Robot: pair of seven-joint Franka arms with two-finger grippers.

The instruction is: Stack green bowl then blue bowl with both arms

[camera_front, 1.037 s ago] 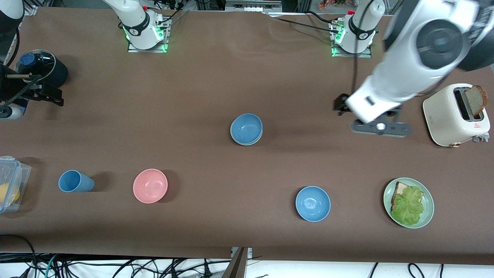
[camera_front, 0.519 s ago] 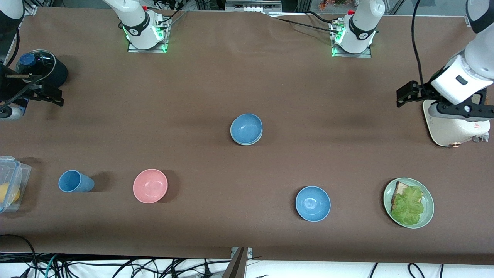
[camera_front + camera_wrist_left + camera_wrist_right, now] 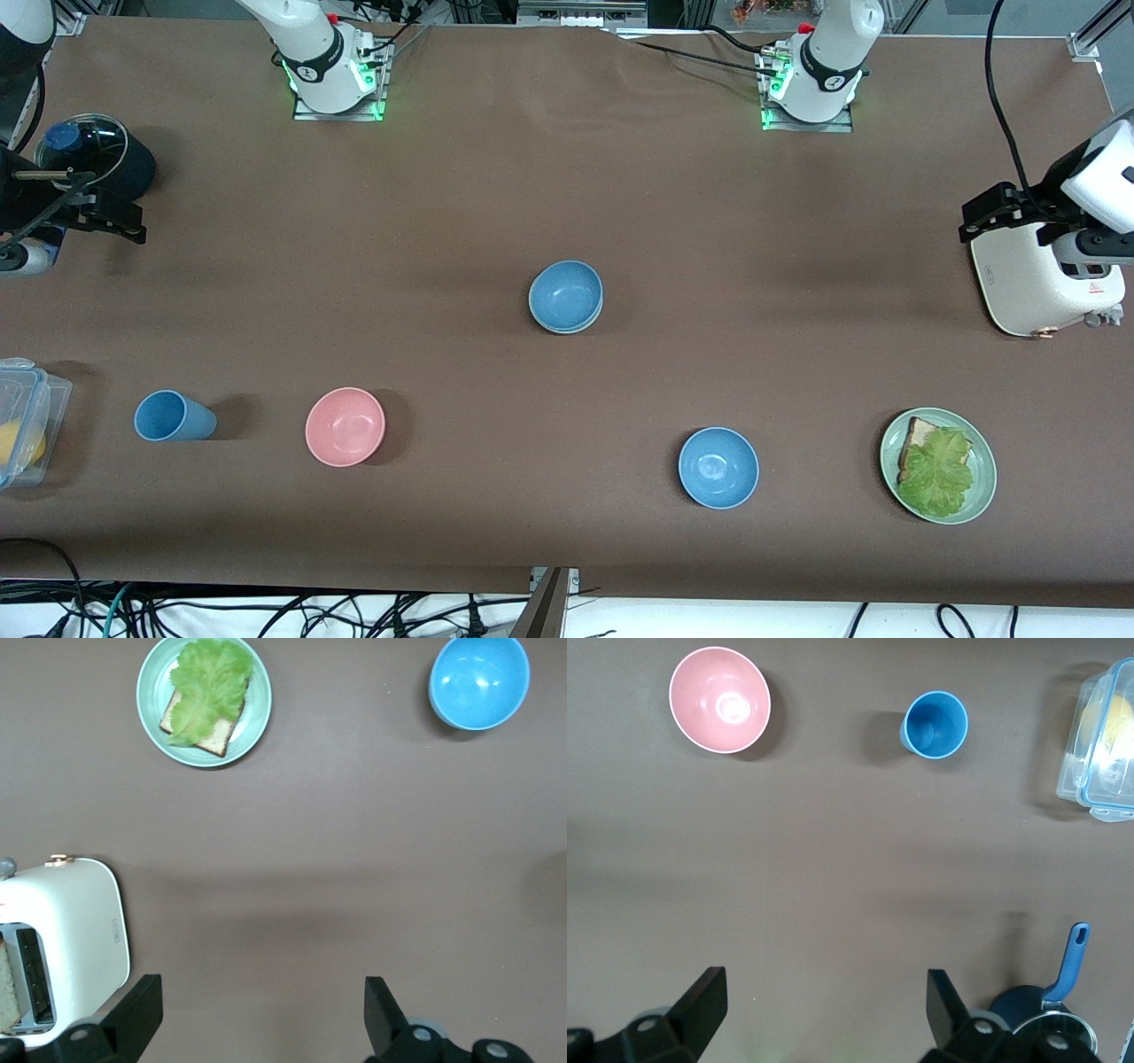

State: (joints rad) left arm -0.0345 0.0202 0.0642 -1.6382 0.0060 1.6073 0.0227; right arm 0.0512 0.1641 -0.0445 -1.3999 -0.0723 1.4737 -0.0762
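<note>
Blue bowl (image 3: 565, 295) sits nested in green bowl (image 3: 534, 312) mid-worktop; both appear light, rigid, smooth—rim is the grip point. Left end effector (image 3: 257, 1014) hangs wide over toaster (image 3: 1032, 288); right end effector (image 3: 824, 1010) waits wide, over the worktop at its own arm's end.

The left end effector (image 3: 997, 215) has swung outward to hang over the toaster (image 3: 1028, 283).

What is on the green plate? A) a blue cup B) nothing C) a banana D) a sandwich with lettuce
D: the green plate near the left arm's end of the table holds a slice of bread topped with a lettuce leaf, seen in both the front and left wrist views.
</note>
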